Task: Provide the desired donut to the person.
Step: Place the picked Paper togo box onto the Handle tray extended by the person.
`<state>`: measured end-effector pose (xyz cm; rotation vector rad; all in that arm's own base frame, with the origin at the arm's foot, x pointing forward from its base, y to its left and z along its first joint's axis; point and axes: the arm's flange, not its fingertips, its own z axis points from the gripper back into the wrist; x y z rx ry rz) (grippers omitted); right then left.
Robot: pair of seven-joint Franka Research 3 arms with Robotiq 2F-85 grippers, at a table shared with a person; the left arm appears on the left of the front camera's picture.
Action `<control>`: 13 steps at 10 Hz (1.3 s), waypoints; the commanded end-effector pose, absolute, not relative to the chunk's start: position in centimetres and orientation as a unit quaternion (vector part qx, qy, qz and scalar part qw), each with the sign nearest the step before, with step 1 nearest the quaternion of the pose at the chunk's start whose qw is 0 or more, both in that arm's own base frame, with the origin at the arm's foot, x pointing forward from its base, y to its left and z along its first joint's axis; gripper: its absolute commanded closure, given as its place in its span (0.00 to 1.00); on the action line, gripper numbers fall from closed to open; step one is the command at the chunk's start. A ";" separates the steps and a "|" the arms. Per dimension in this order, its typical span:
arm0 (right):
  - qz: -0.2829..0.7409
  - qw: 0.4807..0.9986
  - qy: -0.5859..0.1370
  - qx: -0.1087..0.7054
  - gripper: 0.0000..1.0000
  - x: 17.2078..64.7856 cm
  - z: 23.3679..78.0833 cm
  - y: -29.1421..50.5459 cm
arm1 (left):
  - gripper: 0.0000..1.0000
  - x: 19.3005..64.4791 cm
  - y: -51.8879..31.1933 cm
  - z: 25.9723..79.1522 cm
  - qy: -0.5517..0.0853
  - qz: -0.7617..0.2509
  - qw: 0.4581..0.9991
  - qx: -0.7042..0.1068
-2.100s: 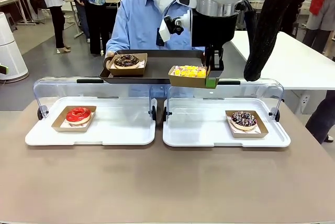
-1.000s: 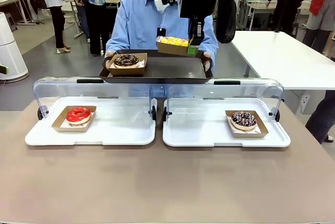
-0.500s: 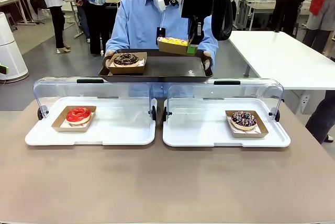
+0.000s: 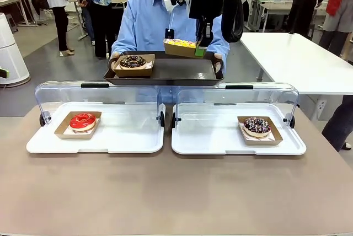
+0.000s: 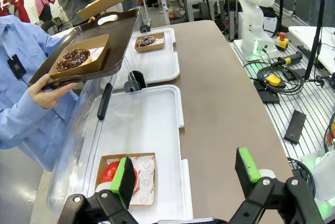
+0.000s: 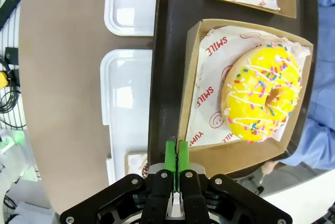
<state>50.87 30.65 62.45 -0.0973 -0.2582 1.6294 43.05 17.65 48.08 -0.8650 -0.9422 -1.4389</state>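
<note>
Carried up and back from the near edge of the dark tray (image 4: 182, 70), the yellow donut (image 4: 181, 43) in its cardboard box (image 4: 180, 49) now hangs above the tray's far right part, close to the person (image 4: 146, 21), and it has barely shifted over the last half second. The right gripper (image 4: 199, 50) pinches the box by its rim: in the right wrist view the green pads (image 6: 170, 166) are pressed together on the cardboard edge, with the box (image 6: 238, 96) and its sprinkled donut (image 6: 261, 96) out ahead of them over the tray (image 6: 170, 51).

Delivery looks to be in its last stage. The person holds the tray level with both hands, and a chocolate donut (image 4: 133, 62) already sits in its own box on the tray's left part. My reading is that the next move calls for lowering the yellow donut's box flat onto the bare right part of the tray, clear of the chocolate one, then spreading the fingers and drawing back without dragging the rim.

The right arm reaches across the middle from high up, its wrist pointing down and slightly toward the person. The left gripper (image 5: 186, 179) hovers with its fingers spread wide off to the left side, facing the left white tray (image 5: 157, 130) on the desk (image 4: 176, 192), where a red donut (image 4: 83, 120) lies. A sprinkled chocolate donut (image 4: 257, 126) rests on the right white tray (image 4: 209, 137).
</note>
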 end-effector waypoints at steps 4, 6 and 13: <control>0.718 0.688 -0.097 -0.032 0.98 52.8 62.2 30.2 | 0.00 42.9 17.8 48.3 -0.402 -0.613 0.570 -0.370; 0.703 0.705 -0.086 -0.030 0.98 55.3 62.1 29.8 | 0.00 42.9 17.8 48.3 -0.402 -0.613 0.570 -0.370; 0.706 0.707 -0.042 -0.003 0.98 58.6 59.0 29.7 | 0.00 42.9 17.8 48.3 -0.402 -0.613 0.570 -0.370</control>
